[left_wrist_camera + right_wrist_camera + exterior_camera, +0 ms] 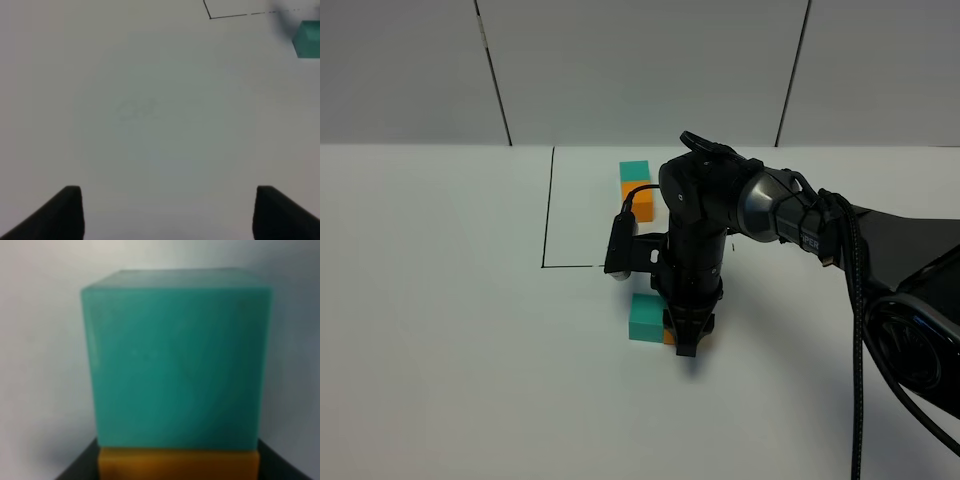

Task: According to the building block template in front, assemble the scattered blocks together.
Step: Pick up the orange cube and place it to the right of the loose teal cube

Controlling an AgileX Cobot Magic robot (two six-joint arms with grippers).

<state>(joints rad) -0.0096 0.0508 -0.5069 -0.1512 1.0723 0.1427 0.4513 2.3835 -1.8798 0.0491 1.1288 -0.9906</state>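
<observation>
Scattered blocks: teal cube [645, 317] and orange cube [669, 338] touch side by side, just outside the building block template [636, 186] on its near side, past the black outline [548, 215]. Both look light, rigid and matte, so grippy and not fragile. Best hold is two opposite flat side faces, mid-height. Right gripper [687, 340] points straight down onto orange cube, wrist vertical, arm passing over the template's near right part. In the right wrist view, fingers [82, 467] sit flush on both sides of orange cube, so it looks clamped. Left gripper [169, 202] is spread wide and holds nothing, hovering over bare table [150, 110] left of the template's near corner.
</observation>
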